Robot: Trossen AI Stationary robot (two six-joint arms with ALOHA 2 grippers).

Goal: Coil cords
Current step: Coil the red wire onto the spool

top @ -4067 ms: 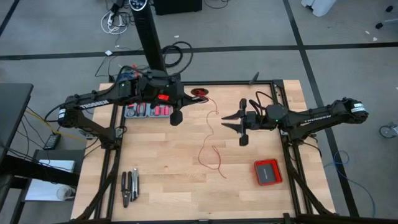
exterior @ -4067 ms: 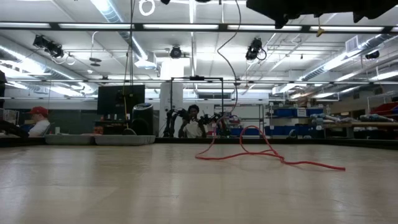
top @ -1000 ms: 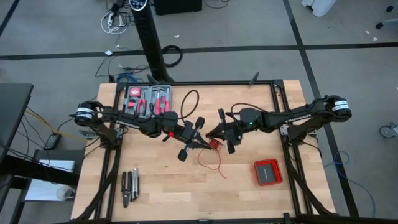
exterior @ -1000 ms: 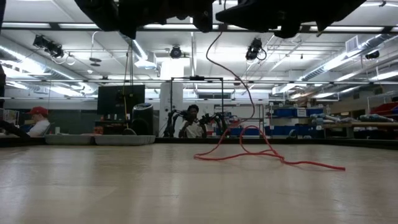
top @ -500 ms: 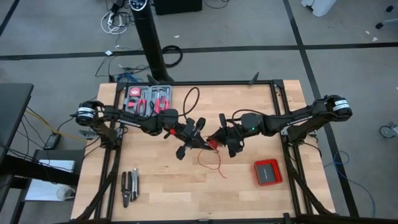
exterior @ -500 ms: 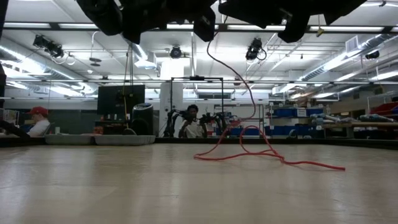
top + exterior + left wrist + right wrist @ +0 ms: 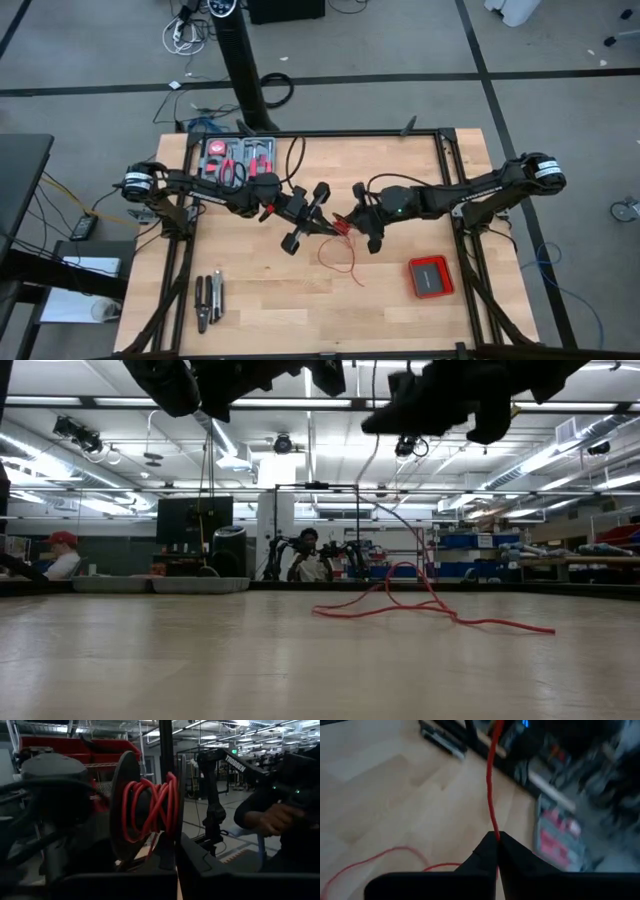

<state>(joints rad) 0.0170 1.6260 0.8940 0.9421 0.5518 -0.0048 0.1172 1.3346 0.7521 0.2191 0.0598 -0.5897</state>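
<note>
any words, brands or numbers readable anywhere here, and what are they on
"TROSSEN": white letters on the dark arm seen past the black spool of red wire in the left wrist view.
White lettering on both arms in the high view: too small to read.
Nothing else legible.

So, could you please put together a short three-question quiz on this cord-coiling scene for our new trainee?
1. True or false: the right gripper is shut on the red wire.
2. What does the left gripper hold?
A. the pliers
B. the black spool wound with red wire
C. the flat red box
3. Fill in: the loose rest of the wire lies on the ____, between the grippers and the table's near edge.

Key:
1. True; its fingers pinch the wire, which runs taut away from them.
2. B; the spool sits between its fingers in the left wrist view.
3. Table.
</note>
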